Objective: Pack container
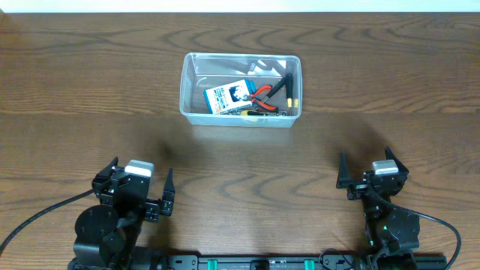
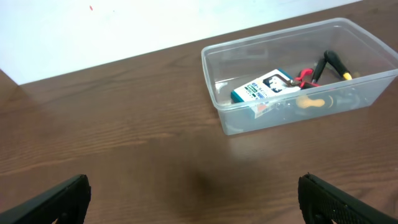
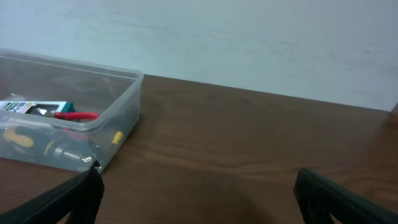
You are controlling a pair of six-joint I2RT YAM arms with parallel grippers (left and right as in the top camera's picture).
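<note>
The clear plastic container [image 1: 196, 82] stands on the wooden table at the back centre. Inside it lie a small blue-and-white card box [image 1: 227, 96], red-handled pliers [image 1: 261, 94] and a black-and-yellow tool [image 1: 289, 88]. The container also shows in the left wrist view [image 2: 219, 87] and in the right wrist view [image 3: 118, 106]. My left gripper [image 1: 141, 187] is open and empty near the front left edge, well short of the container. My right gripper [image 1: 369, 172] is open and empty near the front right edge, also apart from it.
The dark wooden table [image 1: 90, 112] extends all round the container. A pale wall runs behind the table's far edge [image 2: 93, 37]. Black cables trail from both grippers at the front.
</note>
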